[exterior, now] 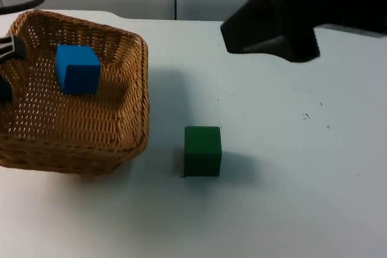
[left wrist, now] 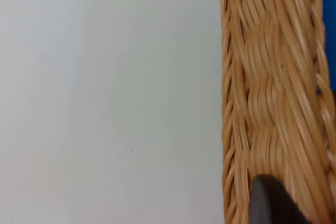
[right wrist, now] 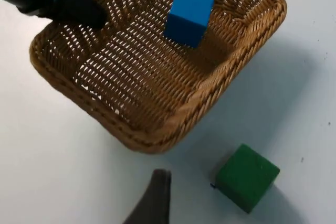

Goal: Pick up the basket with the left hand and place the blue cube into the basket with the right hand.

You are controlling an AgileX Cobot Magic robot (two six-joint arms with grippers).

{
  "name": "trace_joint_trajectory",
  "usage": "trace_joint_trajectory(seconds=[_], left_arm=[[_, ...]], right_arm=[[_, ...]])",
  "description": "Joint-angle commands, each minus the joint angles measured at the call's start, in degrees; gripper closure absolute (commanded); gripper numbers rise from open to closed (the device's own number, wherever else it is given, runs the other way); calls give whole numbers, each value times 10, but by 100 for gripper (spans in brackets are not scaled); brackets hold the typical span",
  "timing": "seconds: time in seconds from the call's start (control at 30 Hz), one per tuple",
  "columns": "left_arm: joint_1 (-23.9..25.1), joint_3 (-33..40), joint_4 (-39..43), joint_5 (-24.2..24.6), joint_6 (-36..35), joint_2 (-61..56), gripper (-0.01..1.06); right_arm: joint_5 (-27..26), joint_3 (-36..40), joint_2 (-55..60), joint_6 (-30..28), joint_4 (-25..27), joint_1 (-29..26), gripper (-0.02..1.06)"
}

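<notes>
Left gripper [exterior: 7, 67] is clamped on the basket [exterior: 136, 89] rim, blue cube [exterior: 77, 69] sits inside; can't tell the right gripper's [right wrist: 155, 198] opening.

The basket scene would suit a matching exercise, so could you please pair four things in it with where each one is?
Things:
1. blue cube
2. green cube
3. left gripper
4. right gripper

Places:
A. on the bare table, beside the basket
B. at the basket's rim
C. inside the basket
D. above the table, near the green cube

Pairs: 1-C, 2-A, 3-B, 4-D
</notes>
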Motion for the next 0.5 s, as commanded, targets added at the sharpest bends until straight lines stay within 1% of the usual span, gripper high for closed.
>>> trace_joint_trajectory(seconds=[0.0, 0.1, 0.2, 0.47], left_arm=[[1, 0, -14, -11, 2, 3, 105], [1, 0, -23, -21, 2, 12, 105], [1, 0, -43, -36, 32, 25, 105], [1, 0, -49, -52, 52, 52, 105]], right_arm=[[-7, 18, -23, 5, 3, 2, 17], [-11, 43, -52, 11, 3, 2, 17], [-23, 80, -109, 15, 3, 2, 17], [-9, 92, -183, 15, 0, 2, 17]])
